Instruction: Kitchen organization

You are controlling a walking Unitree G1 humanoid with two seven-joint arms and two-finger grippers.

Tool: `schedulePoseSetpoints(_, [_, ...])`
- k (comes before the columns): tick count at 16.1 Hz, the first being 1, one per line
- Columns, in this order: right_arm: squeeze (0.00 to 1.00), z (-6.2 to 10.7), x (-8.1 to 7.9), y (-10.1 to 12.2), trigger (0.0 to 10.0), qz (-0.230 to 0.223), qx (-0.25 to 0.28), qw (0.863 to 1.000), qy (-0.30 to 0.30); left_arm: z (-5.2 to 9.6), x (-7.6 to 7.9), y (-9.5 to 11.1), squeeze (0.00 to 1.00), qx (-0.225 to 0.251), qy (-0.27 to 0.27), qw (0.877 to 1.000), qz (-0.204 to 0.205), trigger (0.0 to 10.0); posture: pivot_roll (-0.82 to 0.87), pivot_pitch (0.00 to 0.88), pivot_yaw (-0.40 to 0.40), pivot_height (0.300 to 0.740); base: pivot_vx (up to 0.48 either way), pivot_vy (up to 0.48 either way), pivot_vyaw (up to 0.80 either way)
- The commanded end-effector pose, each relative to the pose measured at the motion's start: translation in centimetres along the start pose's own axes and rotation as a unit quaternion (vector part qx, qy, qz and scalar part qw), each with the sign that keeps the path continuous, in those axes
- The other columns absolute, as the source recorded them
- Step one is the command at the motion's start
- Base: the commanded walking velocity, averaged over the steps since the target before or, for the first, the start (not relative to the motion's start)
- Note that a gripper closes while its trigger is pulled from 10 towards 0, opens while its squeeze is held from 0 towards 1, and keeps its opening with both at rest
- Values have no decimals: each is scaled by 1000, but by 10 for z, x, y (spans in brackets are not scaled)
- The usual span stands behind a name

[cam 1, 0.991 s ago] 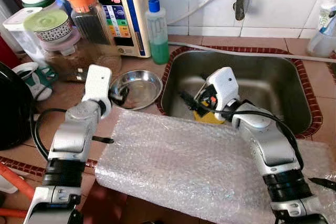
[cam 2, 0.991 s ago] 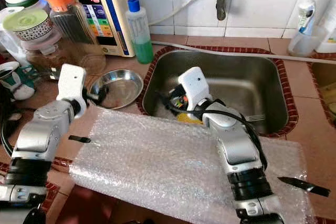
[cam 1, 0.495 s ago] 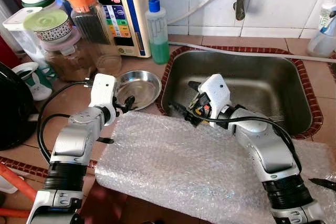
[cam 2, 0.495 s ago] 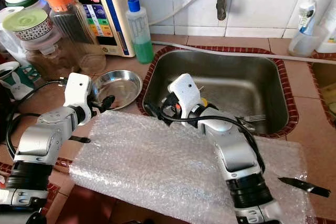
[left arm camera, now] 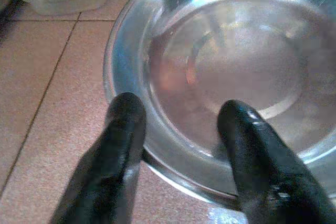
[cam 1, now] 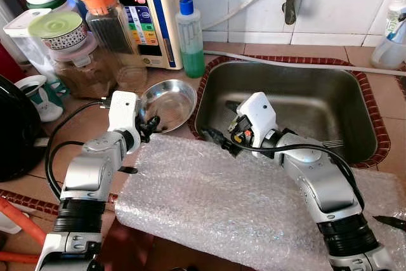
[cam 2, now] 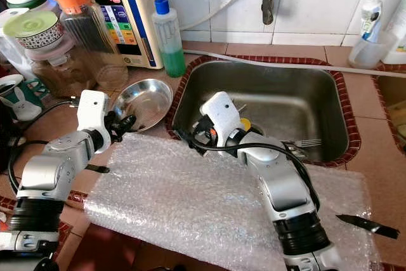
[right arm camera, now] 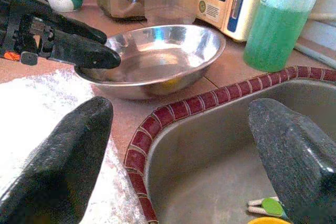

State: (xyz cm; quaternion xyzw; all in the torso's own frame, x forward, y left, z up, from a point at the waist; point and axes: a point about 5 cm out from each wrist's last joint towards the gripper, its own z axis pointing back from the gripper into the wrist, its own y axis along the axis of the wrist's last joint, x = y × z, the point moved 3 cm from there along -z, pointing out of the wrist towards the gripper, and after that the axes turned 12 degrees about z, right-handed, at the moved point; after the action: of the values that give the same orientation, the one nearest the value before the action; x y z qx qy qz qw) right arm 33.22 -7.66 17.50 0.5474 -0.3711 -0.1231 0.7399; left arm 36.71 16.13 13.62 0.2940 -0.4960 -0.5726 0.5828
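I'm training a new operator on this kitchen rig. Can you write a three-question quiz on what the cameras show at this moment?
1. True or false: the left gripper has its fingers on either side of the steel bowl's rim.
2. The right gripper is: A) shut on the fork; B) open, at the sink's left edge; C) resting on the bubble wrap.
3. Fill in: the bottle behind the bowl holds ____ liquid.

Key: 1 true. 2 B. 3 green.
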Motion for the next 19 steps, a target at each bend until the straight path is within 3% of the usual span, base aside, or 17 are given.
schedulePoseSetpoints(1, [0, -1, -5, 7, 10000, 9, 8, 1000, 14, 3, -5, -4, 0, -6, 7, 1000, 10, 0, -209, 99, 156, 740, 0, 0, 0])
schedulePoseSetpoints(8, [0, 0, -3, 5, 10000, 22, 0, 1000, 13, 3, -8, 1, 0, 6, 13, 1000, 26, 0, -213, 96, 149, 740, 0, 0, 0])
schedulePoseSetpoints(19, [0, 0, 0, 3, 10000, 31, -4, 999, 7, 5, -31, 25, 0, 60, 75, 994, 61, 0, -217, 94, 145, 740, 0, 0, 0])
